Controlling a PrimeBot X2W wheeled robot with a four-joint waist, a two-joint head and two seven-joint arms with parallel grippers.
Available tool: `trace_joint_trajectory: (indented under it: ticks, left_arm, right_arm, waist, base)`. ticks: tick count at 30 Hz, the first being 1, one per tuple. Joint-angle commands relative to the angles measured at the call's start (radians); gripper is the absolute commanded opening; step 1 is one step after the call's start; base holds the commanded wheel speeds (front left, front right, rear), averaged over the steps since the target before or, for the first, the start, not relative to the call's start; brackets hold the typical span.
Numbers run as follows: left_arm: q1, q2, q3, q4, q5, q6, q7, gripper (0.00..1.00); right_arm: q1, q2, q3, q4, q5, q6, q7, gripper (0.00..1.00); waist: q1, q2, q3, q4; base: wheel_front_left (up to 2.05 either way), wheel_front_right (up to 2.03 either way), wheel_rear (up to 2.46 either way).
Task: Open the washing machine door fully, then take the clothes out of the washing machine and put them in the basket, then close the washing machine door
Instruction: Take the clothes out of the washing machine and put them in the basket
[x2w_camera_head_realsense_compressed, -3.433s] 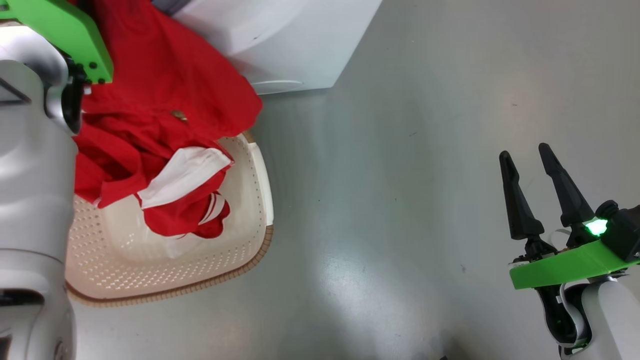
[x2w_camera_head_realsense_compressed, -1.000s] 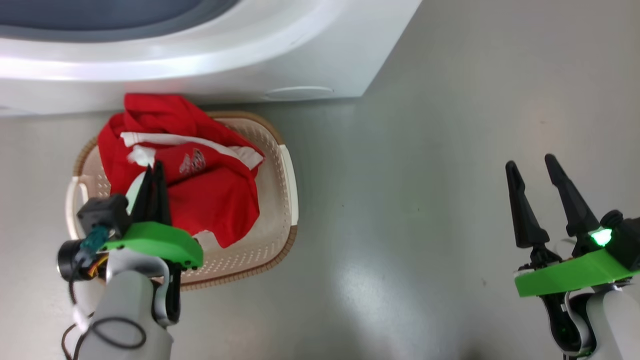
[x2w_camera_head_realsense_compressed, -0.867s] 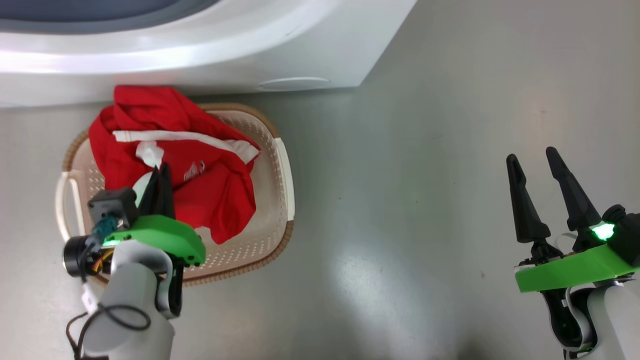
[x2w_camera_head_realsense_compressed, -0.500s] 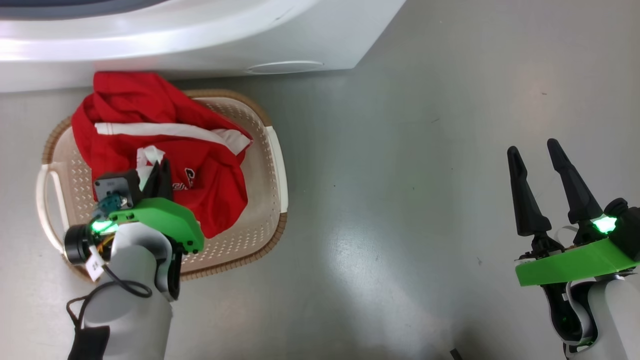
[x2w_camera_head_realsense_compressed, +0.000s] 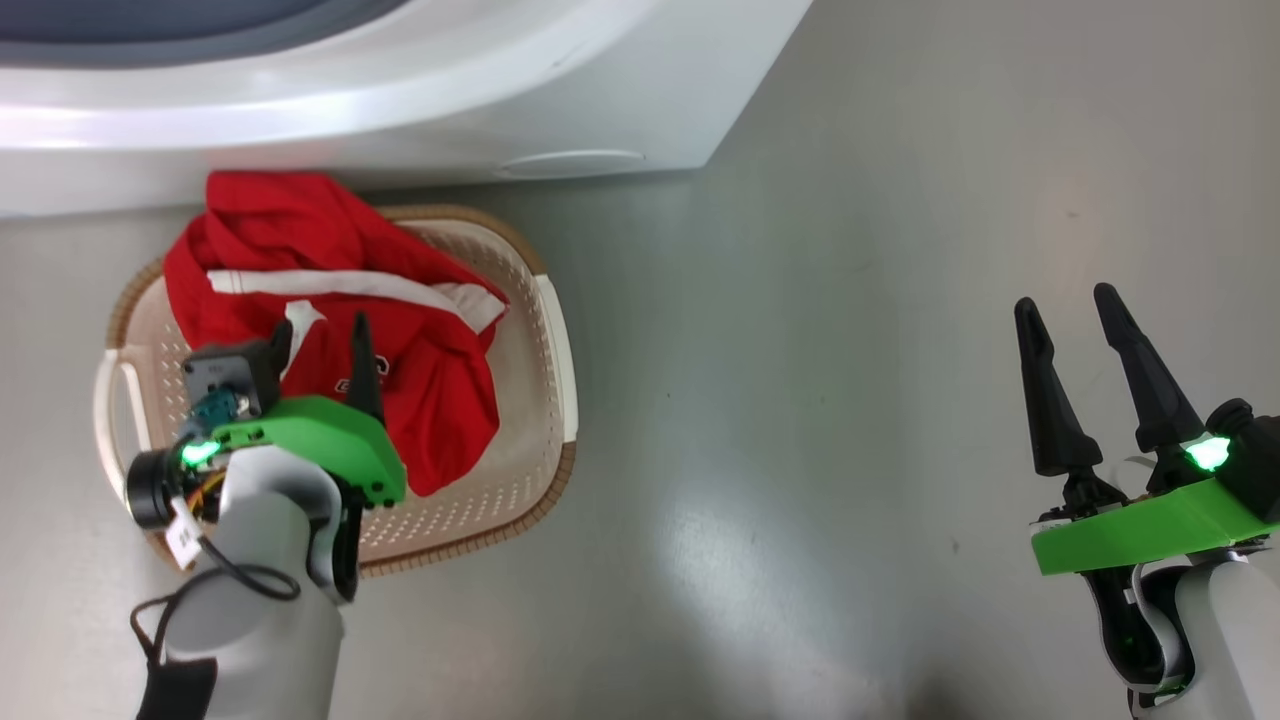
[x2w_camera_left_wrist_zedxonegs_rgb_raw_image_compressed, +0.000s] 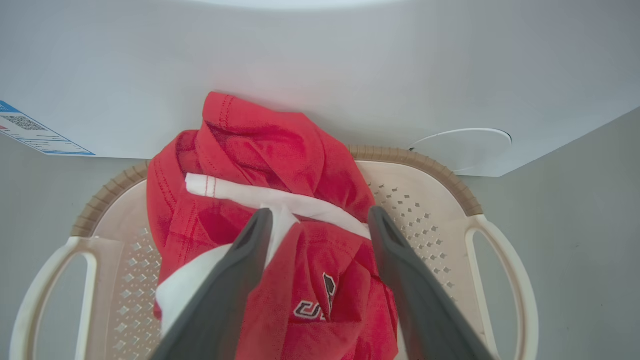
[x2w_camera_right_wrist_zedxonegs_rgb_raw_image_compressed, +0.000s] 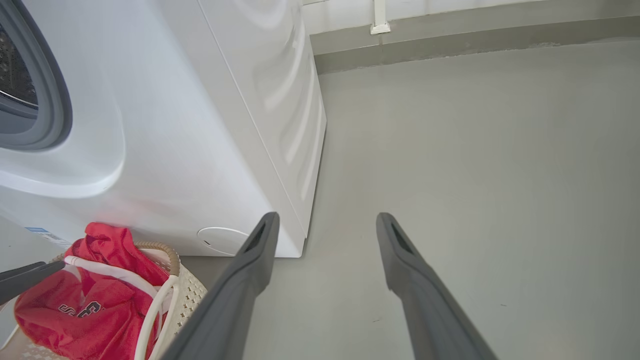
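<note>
Change: left end effector (x2w_camera_head_realsense_compressed: 320, 335) was pinched shut on the clothes (x2w_camera_head_realsense_compressed: 430, 420) half a second ago and is now spread wide, the fabric let go.
Left end effector now: wide apart, gripping nothing, low over the basket (x2w_camera_head_realsense_compressed: 555, 340); the slack red cloth and its white stripe lie in the gap in the left wrist view (x2w_camera_left_wrist_zedxonegs_rgb_raw_image_compressed: 321, 220).
Right end effector (x2w_camera_head_realsense_compressed: 1065, 305): wide apart, empty, above bare floor (x2w_camera_head_realsense_compressed: 800, 400), well apart from the basket.
Clothes: heaped in the basket, with one red fold draped over the far rim against the washer (x2w_camera_head_realsense_compressed: 600, 90) front.
Basket: on the floor, just before the washer.
Meaning: drop-off of this load looks done. Likely left: lift clear, check the drum, shut the door.
Hidden, door: position cannot be told from these views.
Hidden, drum (x2w_camera_right_wrist_zedxonegs_rgb_raw_image_compressed: 15, 75): a sliver of perforated steel behind the grey gasket (x2w_camera_right_wrist_zedxonegs_rgb_raw_image_compressed: 55, 115), cut off at the edge of the right wrist view, so cannot tell whether anything remains inside.
Hidden, basket: floor covered by fabric; near rim partly behind the left forearm in the head view.
Hard to make out: number of garments in the heap.
</note>
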Motion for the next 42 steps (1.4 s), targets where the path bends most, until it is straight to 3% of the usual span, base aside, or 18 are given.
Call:
trace_joint_trajectory:
  ticks: [1,13,25,42]
  left_arm:
    - [0.065,0.028,0.030,-0.036,0.018,-0.006,-0.005,1.00]
    - [0.219,0.028,0.087,-0.203,0.062,-0.037,-0.005,1.00]
    - [0.427,0.028,0.115,-0.480,0.091,-0.071,-0.005,1.00]
    - [0.693,0.028,0.134,-0.767,0.102,-0.082,-0.005,1.00]
  right_arm:
    - [0.021,-0.015,0.023,-0.012,0.004,0.006,-0.006,1.00]
    - [0.072,-0.021,0.041,0.022,0.001,0.006,-0.006,1.00]
    - [0.177,-0.038,0.052,0.052,-0.003,0.006,-0.006,1.00]
    - [0.318,-0.032,0.019,0.033,-0.006,0.006,-0.006,1.00]
  waist:
    - [0.0000,0.0000,-0.043,0.003]
    - [0.0000,0.0000,-0.229,0.006]
    - [0.0000,0.0000,-0.434,0.022]
    - [0.0000,0.0000,-0.591,0.043]
  base:
    - [0.00,0.00,0.00]
    - [0.00,0.00,0.00]
    - [0.00,0.00,0.00]
    - [0.00,0.00,0.00]
